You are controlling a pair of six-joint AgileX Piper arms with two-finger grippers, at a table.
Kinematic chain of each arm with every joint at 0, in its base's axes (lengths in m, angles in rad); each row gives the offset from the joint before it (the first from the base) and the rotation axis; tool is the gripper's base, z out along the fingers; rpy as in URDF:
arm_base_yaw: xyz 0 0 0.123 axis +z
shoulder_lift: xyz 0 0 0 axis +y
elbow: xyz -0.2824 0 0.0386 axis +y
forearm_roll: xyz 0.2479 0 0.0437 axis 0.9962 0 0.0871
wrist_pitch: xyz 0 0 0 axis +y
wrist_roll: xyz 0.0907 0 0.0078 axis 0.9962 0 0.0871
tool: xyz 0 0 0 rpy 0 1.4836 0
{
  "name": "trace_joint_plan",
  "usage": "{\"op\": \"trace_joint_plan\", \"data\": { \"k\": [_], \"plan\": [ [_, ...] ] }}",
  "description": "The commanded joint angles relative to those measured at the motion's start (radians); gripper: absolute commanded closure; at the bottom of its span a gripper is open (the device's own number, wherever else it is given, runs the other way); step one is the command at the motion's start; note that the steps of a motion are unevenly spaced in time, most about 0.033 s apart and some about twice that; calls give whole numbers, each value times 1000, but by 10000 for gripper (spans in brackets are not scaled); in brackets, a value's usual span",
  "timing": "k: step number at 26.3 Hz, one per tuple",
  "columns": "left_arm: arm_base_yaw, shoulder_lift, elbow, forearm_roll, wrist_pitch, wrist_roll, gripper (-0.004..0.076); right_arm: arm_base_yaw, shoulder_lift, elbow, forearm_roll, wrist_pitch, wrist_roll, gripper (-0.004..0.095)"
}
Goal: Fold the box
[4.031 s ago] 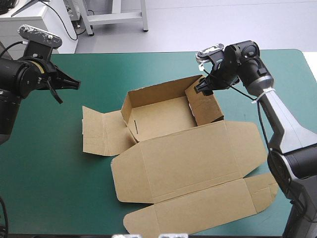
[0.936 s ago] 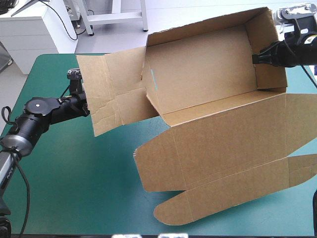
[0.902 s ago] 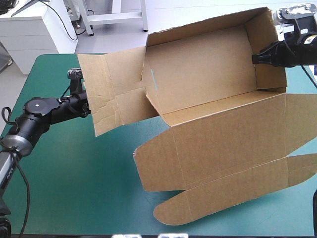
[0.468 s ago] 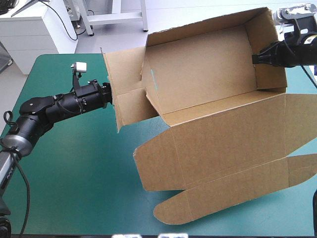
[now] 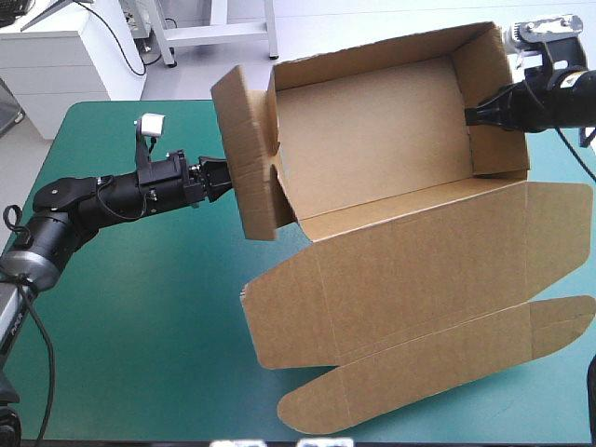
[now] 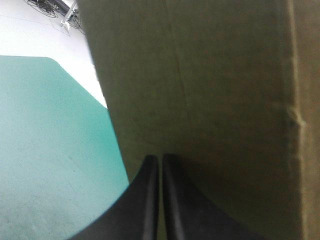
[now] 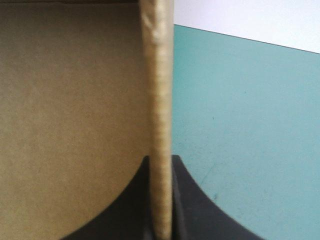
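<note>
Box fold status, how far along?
Done: back and right walls of the box are up. In hand: right gripper clamps the right wall in its jaws; left gripper, jaws shut, presses the left flap inward. Left: tucking that flap; the lid hangs open.

You never see the whole box point(image 5: 372, 140). In the high view its lid runs off the right edge, and the lifted tray hides the far part of the teal-green cover point(image 5: 121, 326). The arm of the right gripper point(image 5: 468, 114) is cut off there too. In the right wrist view the wall's edge is blurred and hides the inner faces of the fingers point(image 7: 195, 220). In the left wrist view the board runs past every side but the left, and you cannot tell whether the left gripper point(image 6: 160, 159) touches it.
</note>
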Motion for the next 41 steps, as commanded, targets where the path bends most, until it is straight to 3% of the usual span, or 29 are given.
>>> {"op": "trace_joint_plan", "data": {
  "k": [1, 6, 9, 15, 18, 33, 35, 41],
  "plan": [
    [-3, -30, -55, -125, 113, 3, 707, 32, -36, -4, 42, -56, 24, 927],
    [-3, -30, -61, -97, 113, -2, 699, 81, -34, 6, 6, -100, 46, 927],
    [-3, -30, -61, -102, 113, -8, 631, 114, -34, 6, -44, -118, 74, 927],
    [-3, -30, -61, -102, 113, -8, 302, 145, -34, 6, -67, -148, 91, 927],
    [-3, -30, -61, -102, 113, -21, 190, 145, -34, 6, -67, -163, 104, 927],
    [-3, -30, -97, -103, 113, -59, 169, 145, -16, 6, -78, -177, 128, 922],
    [-3, -30, -138, -73, 82, -93, 169, 172, -16, 6, -107, -198, 149, 922],
    [-87, -30, -287, 340, -187, -378, 169, 280, -16, 6, -243, -266, 245, 922]
  ]
}}
